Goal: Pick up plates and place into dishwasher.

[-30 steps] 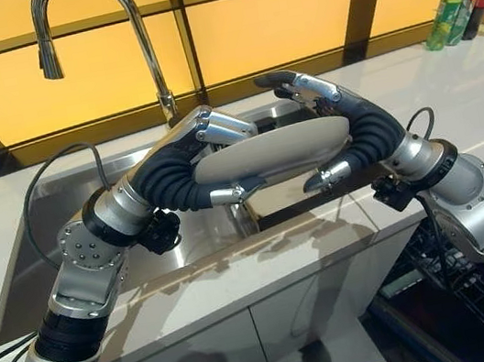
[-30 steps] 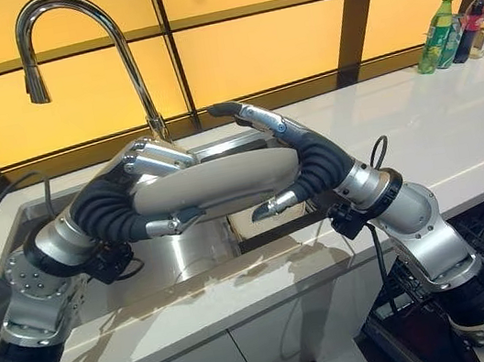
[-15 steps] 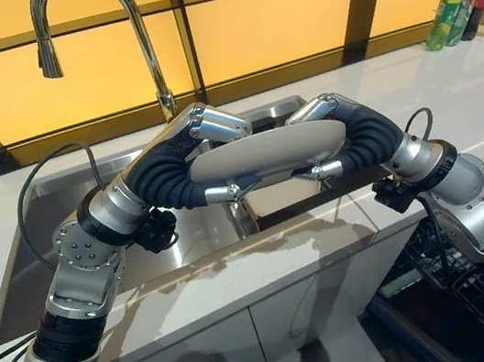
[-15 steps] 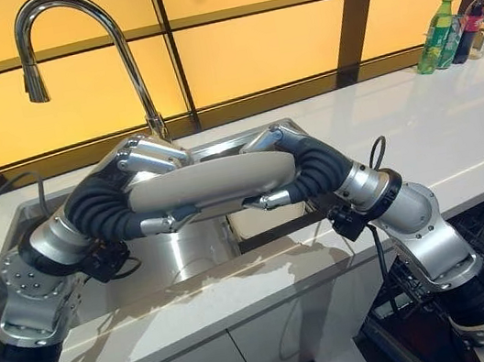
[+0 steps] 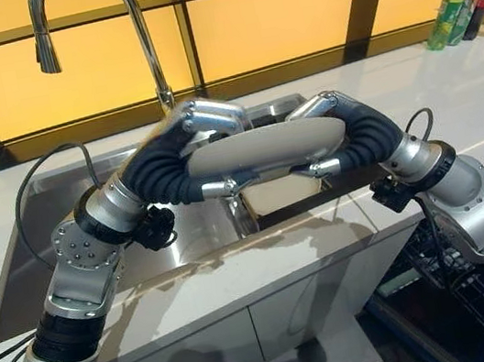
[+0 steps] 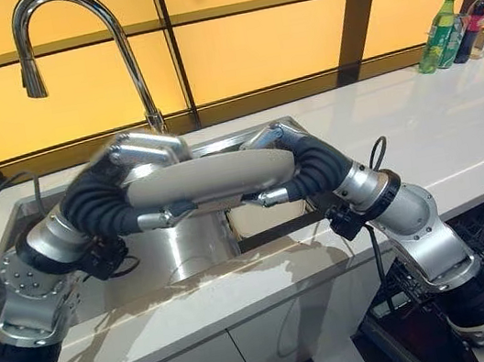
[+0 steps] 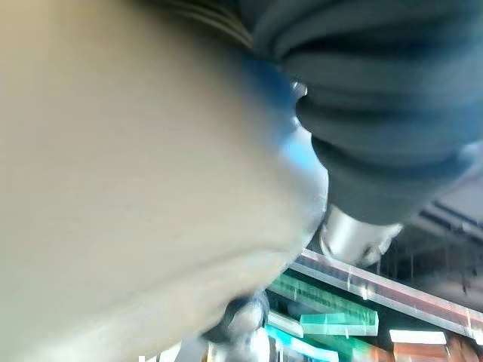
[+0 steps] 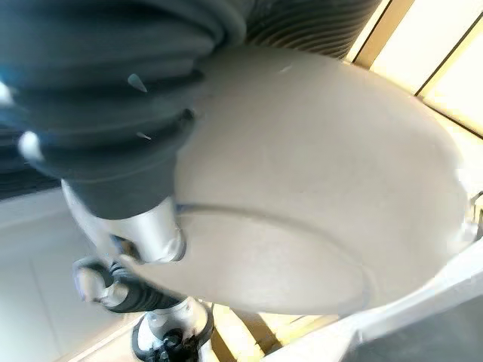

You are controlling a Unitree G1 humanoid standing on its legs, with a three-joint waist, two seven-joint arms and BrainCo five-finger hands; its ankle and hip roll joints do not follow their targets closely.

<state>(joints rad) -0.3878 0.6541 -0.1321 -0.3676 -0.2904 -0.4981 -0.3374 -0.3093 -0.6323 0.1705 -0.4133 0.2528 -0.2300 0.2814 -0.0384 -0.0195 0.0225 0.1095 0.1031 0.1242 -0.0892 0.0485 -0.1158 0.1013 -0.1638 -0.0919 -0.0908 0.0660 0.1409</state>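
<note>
Two hands share one plate above the sink

The pale grey round ceramic plate (image 5: 266, 148) hangs nearly level over the stainless steel sink basin (image 5: 195, 231), clamped at opposite rims. The left hand (image 5: 204, 130) has fingers curled over the top of one edge with its thumb beneath; the right hand (image 5: 326, 125) pinches the other edge the same way. The dark wire dishwasher rack (image 5: 483, 289) sits low on the robot's right, below the white countertop (image 5: 451, 99). To do this well, I judge both grips should stay firm and the plate level until one hand has it securely; then clear the counter edge before lowering toward the rack.
</note>
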